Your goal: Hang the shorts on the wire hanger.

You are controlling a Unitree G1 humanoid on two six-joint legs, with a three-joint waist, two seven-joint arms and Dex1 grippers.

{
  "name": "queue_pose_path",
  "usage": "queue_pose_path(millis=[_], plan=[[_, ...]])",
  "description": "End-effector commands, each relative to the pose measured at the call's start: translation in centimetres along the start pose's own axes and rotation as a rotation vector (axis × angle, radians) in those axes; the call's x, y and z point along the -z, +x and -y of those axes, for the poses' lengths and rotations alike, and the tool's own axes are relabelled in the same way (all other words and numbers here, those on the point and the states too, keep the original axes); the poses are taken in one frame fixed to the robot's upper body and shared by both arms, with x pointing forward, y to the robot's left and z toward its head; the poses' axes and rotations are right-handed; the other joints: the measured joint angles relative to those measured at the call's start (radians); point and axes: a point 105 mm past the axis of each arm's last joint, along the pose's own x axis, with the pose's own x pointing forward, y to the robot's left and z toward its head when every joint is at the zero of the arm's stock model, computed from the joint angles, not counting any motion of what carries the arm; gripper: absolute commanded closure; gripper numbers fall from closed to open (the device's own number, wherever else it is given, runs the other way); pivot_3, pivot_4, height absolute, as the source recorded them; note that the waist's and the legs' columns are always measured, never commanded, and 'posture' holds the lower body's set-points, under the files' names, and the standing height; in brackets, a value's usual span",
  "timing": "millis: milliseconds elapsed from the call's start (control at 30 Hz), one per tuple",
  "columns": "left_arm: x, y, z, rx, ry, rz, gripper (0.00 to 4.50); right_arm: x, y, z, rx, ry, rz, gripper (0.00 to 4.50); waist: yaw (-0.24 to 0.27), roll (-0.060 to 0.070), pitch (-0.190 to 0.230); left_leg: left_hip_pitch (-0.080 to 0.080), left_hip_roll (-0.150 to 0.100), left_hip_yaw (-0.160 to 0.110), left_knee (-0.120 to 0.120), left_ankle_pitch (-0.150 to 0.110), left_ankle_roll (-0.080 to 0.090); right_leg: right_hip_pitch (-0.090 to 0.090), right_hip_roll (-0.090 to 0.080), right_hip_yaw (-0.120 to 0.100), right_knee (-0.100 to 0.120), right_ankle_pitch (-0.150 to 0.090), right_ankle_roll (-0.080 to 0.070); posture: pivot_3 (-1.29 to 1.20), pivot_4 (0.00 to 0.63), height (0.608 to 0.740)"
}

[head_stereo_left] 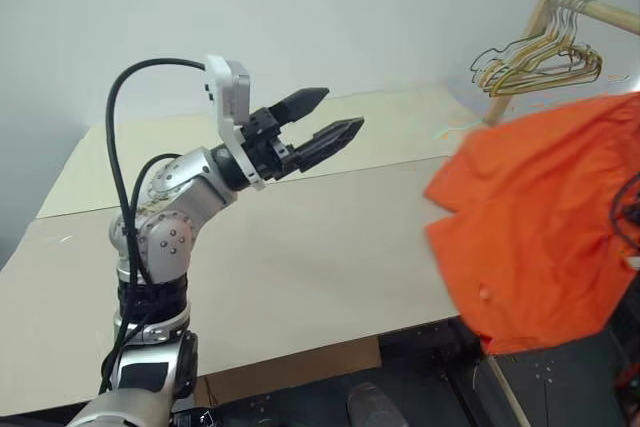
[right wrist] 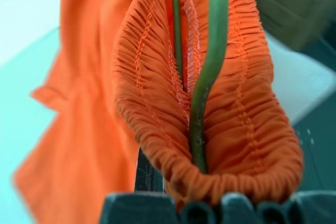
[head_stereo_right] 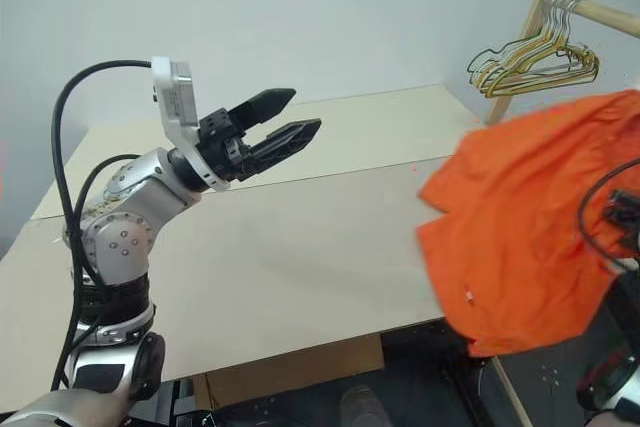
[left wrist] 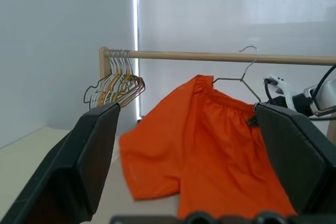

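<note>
No brand name or readable writing shows anywhere; the only marking is a tiny white mark [head_stereo_right: 468, 295] low on the bright orange fabric shorts [head_stereo_right: 520, 227], too small to make out. The shorts hang in the air off the right end of the pale beige table [head_stereo_right: 300, 247], their legs drooping past the table's near right corner. In the right wrist view the gathered elastic waistband [right wrist: 210, 129] bunches right at the base of the right gripper [right wrist: 202, 195], whose black fingers are closed tight on the waistband, with the thin wire of the wire hanger [left wrist: 242, 77] running down through the folds of the fabric. The left wrist view shows that single thin grey wire hanger with its small hook at the round wooden rail [left wrist: 220, 55] and the top of the shorts draped at its sloping shoulder. A bunch of yellow and dark wire hangers [head_stereo_left: 540, 59] hangs together near the rail's end, beside the upright post, well apart from the shorts. The left gripper [head_stereo_left: 330, 122] is raised above the table, pointing toward the shorts but well apart from them, its two black fingers spread wide and holding nothing.
</note>
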Motion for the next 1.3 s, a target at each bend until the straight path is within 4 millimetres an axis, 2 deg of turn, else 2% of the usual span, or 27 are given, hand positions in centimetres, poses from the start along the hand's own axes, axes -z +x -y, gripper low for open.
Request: queue_pose_path(millis=[33,233,467,600,733,867,1000,1167,1200,1300], plan=[[-1.0,0.3,0.2,0.023,0.038,0.024,0.08,-2.3,-1.2,1.7,0.066,0.099,0.052,4.5,-0.005,0.0,0.0,0.0,0.0,0.001,0.0,0.0,0.0,0.0,0.0,0.001,0.0,0.0,0.0,-0.43,0.0,0.74],[-0.8,0.3,0.3,0.035,0.043,0.014,0.08,-3.5,-1.2,3.0,0.128,0.279,0.059,4.5,-0.023,0.001,-0.001,0.002,0.001,0.004,-0.001,-0.001,0.001,0.002,0.0,0.002,-0.002,0.0,0.0,-0.43,0.0,0.74],[-0.6,0.4,0.4,0.045,0.046,0.005,0.08,-3.4,-1.3,4.7,0.236,0.425,0.049,4.5,-0.023,0.002,-0.001,0.002,0.001,0.004,-0.001,-0.001,0.002,0.003,0.0,0.002,-0.004,0.0,0.0,-0.43,0.0,0.74],[-0.6,0.3,0.4,0.049,0.049,0.0,0.08,-2.3,-0.9,5.9,0.339,0.458,0.015,4.5,-0.023,0.002,-0.001,0.002,0.001,0.005,-0.001,-0.001,0.002,0.004,0.0,0.002,-0.004,0.0,0.0,-0.43,0.0,0.74],[-0.6,0.3,0.3,0.05,0.058,-0.007,0.08,-1.4,-0.4,5.6,0.369,0.428,-0.014,4.5,-0.024,0.002,-0.001,0.004,0.001,0.005,-0.001,-0.001,0.002,0.006,0.001,0.002,-0.005,0.0,0.0,-0.43,0.0,0.74],[-0.7,0.2,0.2,0.054,0.065,-0.015,0.0,-1.3,0.0,5.3,0.37,0.395,0.009,3.34,-0.024,0.002,-0.001,0.012,0.003,0.004,-0.002,-0.004,0.005,0.018,0.004,0.0,-0.012,0.0,0.001,-0.42,0.0,0.74],[-0.7,0.2,0.1,0.053,0.07,-0.02,0.0,-1.8,-0.1,5.5,0.425,0.335,0.063,1.93,-0.023,0.002,-0.001,0.019,0.002,0.005,-0.001,-0.007,0.007,0.027,0.003,0.001,-0.016,0.0,0.002,-0.42,0.0,0.74],[-0.8,0.3,0.0,0.048,0.077,-0.021,0.0,-4.3,-1.4,6.4,0.598,0.188,0.265,0.15,-0.021,0.002,-0.001,0.019,0.002,0.005,-0.001,-0.008,0.007,0.029,0.002,0.001,-0.019,0.001,0.003,-0.41,0.0,0.74],[-0.8,0.2,-0.1,0.043,0.071,-0.03,0.0,-5.0,-2.0,6.6,0.661,0.145,0.331,0.03,-0.021,0.002,-0.001,0.019,0.002,0.005,-0.001,-0.008,0.007,0.029,0.002,0.001,-0.019,0.001,0.004,-0.41,0.0,0.74],[-0.9,0.2,-0.3,0.031,0.069,-0.039,0.0,-7.3,-3.9,6.8,0.843,-0.033,0.557,0.03,-0.021,0.002,-0.001,0.02,0.002,0.005,-0.001,-0.008,0.007,0.029,0.001,0.001,-0.019,0.001,0.004,-0.4,0.0,0.74]])
